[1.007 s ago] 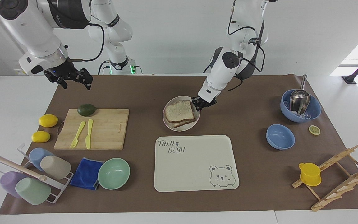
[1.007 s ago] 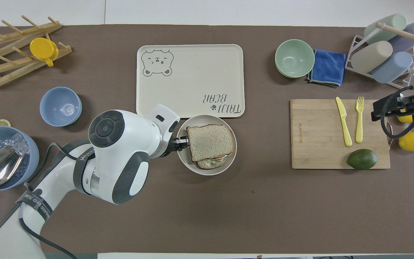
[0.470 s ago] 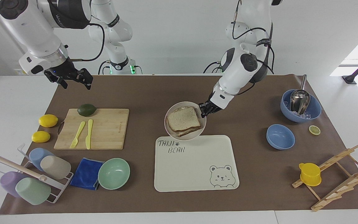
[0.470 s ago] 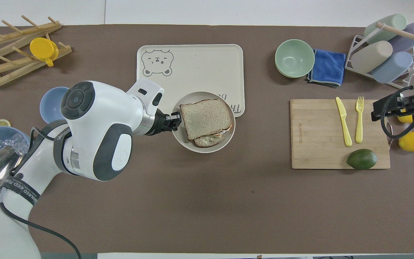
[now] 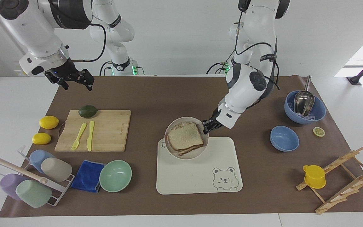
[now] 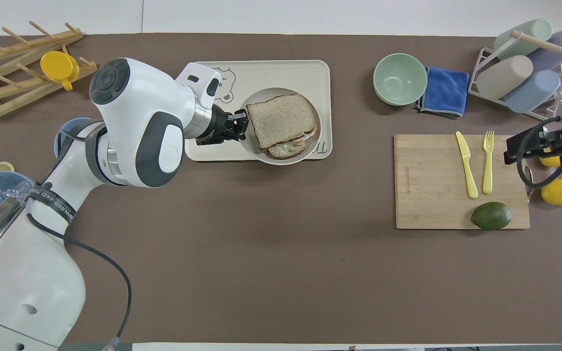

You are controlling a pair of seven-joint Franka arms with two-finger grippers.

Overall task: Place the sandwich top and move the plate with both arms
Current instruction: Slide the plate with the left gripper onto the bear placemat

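Note:
The sandwich top (image 5: 184,136) is a pale speckled slice with brown crust, lying on the sandwich on the small round plate (image 5: 197,152). My left gripper (image 5: 207,126) is shut on the plate's rim and holds it in the air, slightly tilted, over the cream bear tray (image 5: 197,176). In the overhead view the left gripper (image 6: 240,127) grips the plate (image 6: 252,145) at its edge, with the sandwich top (image 6: 281,117) over the tray (image 6: 281,73). My right gripper (image 5: 74,82) waits open and raised at the right arm's end of the table; it also shows in the overhead view (image 6: 530,146).
A wooden cutting board (image 5: 106,132) carries an avocado (image 5: 88,111), a yellow fork and a knife. Two lemons (image 5: 48,122) lie beside it. A mint bowl (image 5: 115,176), a blue cloth and a cup rack stand farther out. Blue bowls (image 5: 284,138) and a wooden rack (image 5: 339,179) stand at the left arm's end.
My left gripper has lifted the plate with the sandwich off the mat and carried it away from the robots, over the tray. The right arm has not moved.

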